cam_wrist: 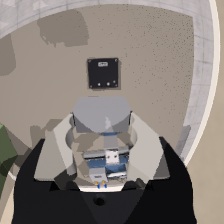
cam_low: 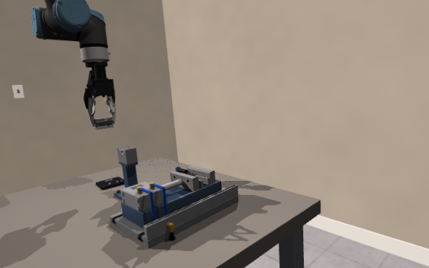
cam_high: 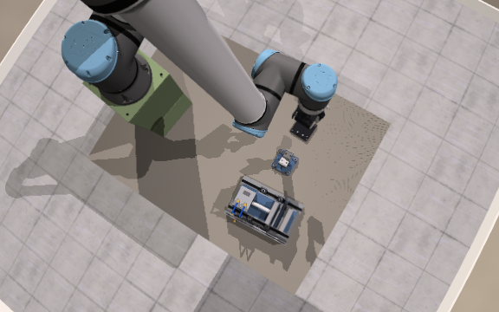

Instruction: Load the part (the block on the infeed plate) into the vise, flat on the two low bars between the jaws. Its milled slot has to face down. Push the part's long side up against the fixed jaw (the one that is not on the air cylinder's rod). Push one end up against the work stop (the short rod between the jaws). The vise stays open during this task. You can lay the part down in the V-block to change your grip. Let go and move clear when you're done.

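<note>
Part [cam_wrist: 101,114] between jaws, no legible markings

even light, hard layered shadows

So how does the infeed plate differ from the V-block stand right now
The infeed plate is black, flat and low on the table; the V-block is grey and sits raised on a blue post. The plate lies behind the post, farther from the vise. The plate carries nothing, since the part is up in the hand. Both stand on the same table.
</note>
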Action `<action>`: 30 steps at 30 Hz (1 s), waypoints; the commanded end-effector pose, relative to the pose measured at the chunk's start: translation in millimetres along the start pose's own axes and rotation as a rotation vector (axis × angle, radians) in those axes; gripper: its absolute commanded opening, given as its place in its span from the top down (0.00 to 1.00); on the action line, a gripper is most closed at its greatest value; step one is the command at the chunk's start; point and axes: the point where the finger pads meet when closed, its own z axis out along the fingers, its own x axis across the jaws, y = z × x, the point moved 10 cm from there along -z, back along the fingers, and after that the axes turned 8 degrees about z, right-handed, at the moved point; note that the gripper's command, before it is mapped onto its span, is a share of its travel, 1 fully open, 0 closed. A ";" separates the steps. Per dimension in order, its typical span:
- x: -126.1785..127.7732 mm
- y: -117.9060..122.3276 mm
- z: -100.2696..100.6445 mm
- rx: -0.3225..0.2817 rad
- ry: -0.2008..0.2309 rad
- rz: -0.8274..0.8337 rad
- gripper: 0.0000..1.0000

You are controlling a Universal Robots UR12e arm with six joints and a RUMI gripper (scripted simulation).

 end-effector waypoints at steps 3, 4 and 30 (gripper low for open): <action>0.8 0.2 -0.5 0.001 0.001 0.011 1.00; 0.8 0.3 -0.5 0.001 0.001 0.013 1.00; 3.4 3.4 -0.4 0.001 0.001 0.091 1.00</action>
